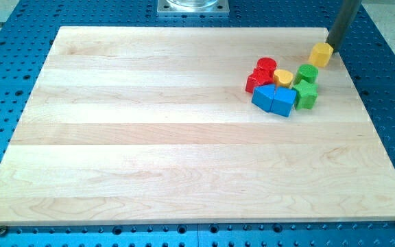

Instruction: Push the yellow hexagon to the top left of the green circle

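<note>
Wooden board (pixel 149 137), pale, several glued strips, lying on a blue perforated table (pixel 5 41) that shows on all sides; the lower and left parts of the board carry nothing. All blocks sit in the upper right of the frame. Nearest the view's bottom in that cluster: two blue blocks (pixel 274 99) pressed side by side, faceted, exact shape hard to make out. Just right of them a green block (pixel 306 95), notched outline, touching or nearly touching the blue pair. Above it the green circle (pixel 307 74), a ribbed cylinder, close against the lower green block. Left of the green circle a small yellow round-topped block (pixel 283 77), wedged between it and the red pieces. Two red blocks on the cluster's left: a red cylinder (pixel 266 67) and a lower red block (pixel 254 83), partly hidden behind the blues. Farther up and right, the yellow hexagon (pixel 321 53), near the board's upper right edge; it lies up and to the right of the green circle, with almost no gap between them. Its facets read only roughly at this size. My tip (pixel 332 46) is at the hexagon's upper right side, touching it or just beside it; contact not certain. No jaws here, only a plain rod, holding nothing. The dark rod (pixel 344 20) rises from the tip leaning slightly right and leaves the frame's top edge. A metal mounting plate (pixel 193 6) shows at top centre.
</note>
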`<state>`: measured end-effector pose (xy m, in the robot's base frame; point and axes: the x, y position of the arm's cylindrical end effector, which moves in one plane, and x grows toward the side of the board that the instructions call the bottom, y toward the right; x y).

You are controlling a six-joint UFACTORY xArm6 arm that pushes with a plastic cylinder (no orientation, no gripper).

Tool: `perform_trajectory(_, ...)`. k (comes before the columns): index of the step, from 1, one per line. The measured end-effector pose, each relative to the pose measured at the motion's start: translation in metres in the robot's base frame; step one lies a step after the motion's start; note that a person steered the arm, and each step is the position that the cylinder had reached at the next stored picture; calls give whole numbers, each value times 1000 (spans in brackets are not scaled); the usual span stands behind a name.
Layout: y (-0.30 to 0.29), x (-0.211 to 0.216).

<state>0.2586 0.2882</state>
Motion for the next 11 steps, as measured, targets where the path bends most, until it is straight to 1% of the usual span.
perform_trajectory(1, -6, 2)
perform_trajectory(2, 27, 10)
perform_trajectory(3, 25, 29)
perform_trajectory(5, -58, 28)
perform_trajectory(6, -61, 28)
perform_trajectory(7, -52, 28)
perform_trajectory(8, -45, 2)
perform_trajectory(9, -60, -15)
perform_trajectory(10, -80, -15)
perform_trajectory(11, -84, -7)
